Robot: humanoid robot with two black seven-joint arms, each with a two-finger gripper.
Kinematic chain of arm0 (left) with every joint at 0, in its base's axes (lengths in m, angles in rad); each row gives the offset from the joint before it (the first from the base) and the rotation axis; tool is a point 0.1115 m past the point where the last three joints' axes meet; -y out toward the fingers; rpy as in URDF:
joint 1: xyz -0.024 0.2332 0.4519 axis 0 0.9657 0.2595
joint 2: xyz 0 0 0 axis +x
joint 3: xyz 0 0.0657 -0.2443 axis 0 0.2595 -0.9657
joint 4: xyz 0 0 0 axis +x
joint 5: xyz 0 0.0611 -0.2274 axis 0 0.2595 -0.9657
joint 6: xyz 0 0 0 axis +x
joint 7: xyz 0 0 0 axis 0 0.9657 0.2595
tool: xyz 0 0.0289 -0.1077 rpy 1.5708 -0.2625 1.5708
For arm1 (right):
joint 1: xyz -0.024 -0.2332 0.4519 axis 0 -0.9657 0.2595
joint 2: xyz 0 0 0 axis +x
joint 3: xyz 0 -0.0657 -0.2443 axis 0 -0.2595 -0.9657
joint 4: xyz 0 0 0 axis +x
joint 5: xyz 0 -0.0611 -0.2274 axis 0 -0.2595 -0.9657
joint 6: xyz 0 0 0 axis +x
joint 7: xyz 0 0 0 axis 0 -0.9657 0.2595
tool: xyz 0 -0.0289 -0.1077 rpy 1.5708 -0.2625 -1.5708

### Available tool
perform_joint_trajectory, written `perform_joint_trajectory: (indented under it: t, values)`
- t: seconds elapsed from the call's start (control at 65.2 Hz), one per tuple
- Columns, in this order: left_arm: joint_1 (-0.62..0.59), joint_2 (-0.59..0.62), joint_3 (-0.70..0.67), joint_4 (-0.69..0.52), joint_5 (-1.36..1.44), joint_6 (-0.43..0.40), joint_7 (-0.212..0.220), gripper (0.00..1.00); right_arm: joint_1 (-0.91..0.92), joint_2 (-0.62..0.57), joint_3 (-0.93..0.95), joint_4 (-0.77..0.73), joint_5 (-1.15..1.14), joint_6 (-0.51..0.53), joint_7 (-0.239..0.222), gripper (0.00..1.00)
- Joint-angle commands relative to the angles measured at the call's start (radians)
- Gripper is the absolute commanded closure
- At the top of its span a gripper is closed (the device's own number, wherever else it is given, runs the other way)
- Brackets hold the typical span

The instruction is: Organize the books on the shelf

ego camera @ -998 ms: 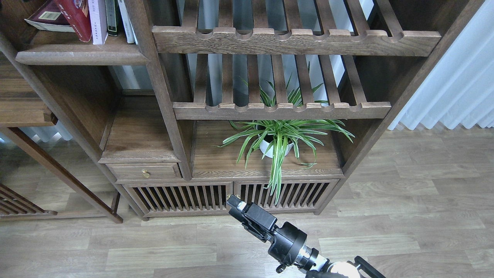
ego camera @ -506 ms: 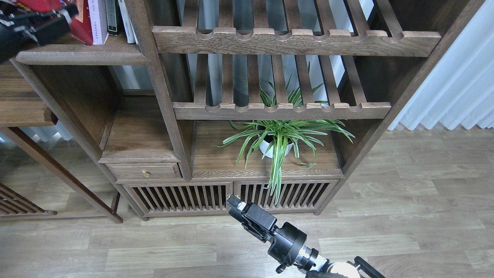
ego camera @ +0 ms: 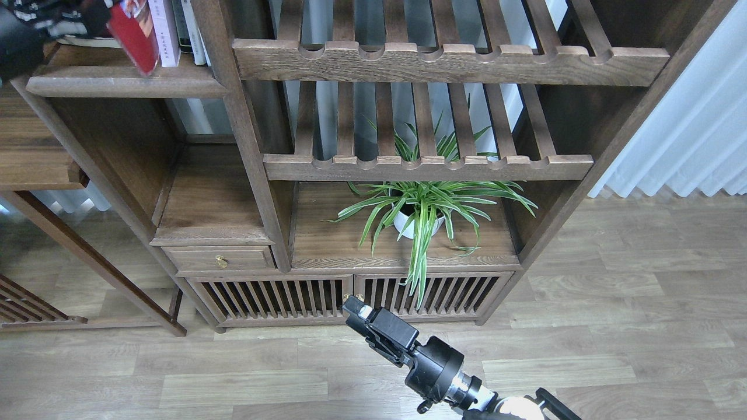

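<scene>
- So, up in the top left corner of the frame the left hand [ego camera: 87, 20] is seen as a blurry dark shape against the red book [ego camera: 135, 34]; whether it's clenched on the book or just touching it can't be told, since the fingers are smeared together.
- The red book is tilted, its lower corner reaching just about to the rounded front edge of the shelf [ego camera: 125, 86], and its top is cut off by the upper edge of the frame.
- Just to the right of it, a pale lavender-white book [ego camera: 165, 32] is stood upright on the shelf, with a couple more thin spines [ego camera: 195, 29] packed in beside it, up against the wooden post.
- Behind the left hand, something pale and flat [ego camera: 87, 42] is laid on the shelf board; it looks like the edge of a book lying down, but not enough is shown to be sure.
- The right hand [ego camera: 352, 304] is parked low in the bottom middle of the frame, over the wood-plank floor [ego camera: 613, 326], right in front of the slatted cabinet doors [ego camera: 350, 296]. It's seen dark, and released or clenched can't be told; nothing is seen held in it.
- A potted spider plant [ego camera: 429, 207] is sat in the middle compartment under the lower slatted rack [ego camera: 426, 167], well apart from both hands.
- White curtains [ego camera: 688, 128] are hung along the right edge of the frame.
</scene>
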Motion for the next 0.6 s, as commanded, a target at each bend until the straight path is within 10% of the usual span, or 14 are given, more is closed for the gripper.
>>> perform_joint_trajectory:
  t: [0.0, 0.583]
  values:
    - [-0.041, 0.006, -0.005, 0.005, 0.032, 0.000, -0.001, 0.93, -0.001, 0.000, 0.000, 0.002, 0.000, 0.000, 0.000, 0.15]
    - [-0.116, 0.113, -0.015, 0.109, 0.056, 0.000, -0.001, 0.94, -0.004, 0.000, -0.006, 0.002, 0.000, 0.000, 0.000, 0.14]
